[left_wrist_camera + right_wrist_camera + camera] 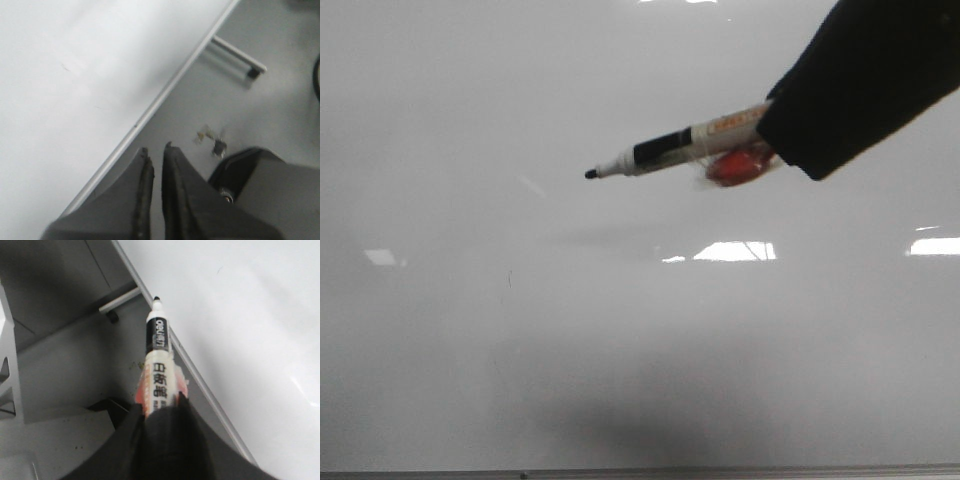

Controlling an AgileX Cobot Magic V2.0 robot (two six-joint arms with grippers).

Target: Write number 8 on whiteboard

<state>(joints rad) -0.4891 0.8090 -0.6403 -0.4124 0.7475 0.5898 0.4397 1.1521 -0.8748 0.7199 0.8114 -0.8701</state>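
The whiteboard (640,350) fills the front view, glossy pale grey, and no number 8 shows on it. My right gripper (752,158), under a black cover, reaches in from the upper right and is shut on a white and black marker (680,148). The marker's dark tip (590,174) points left, with its faint shadow lying apart below it. In the right wrist view the marker (159,360) sticks out of the right gripper (161,407) beside the whiteboard (250,315). My left gripper (156,150) is shut and empty, just off the whiteboard (60,100) edge.
A thin grey frame (720,471) borders the board's near side. A tiny dark speck (509,278) sits left of centre, and bright light reflections (735,250) lie across the middle. Beyond the frame (165,92) are a grey surface, a metal bar (232,60) and small debris (212,141).
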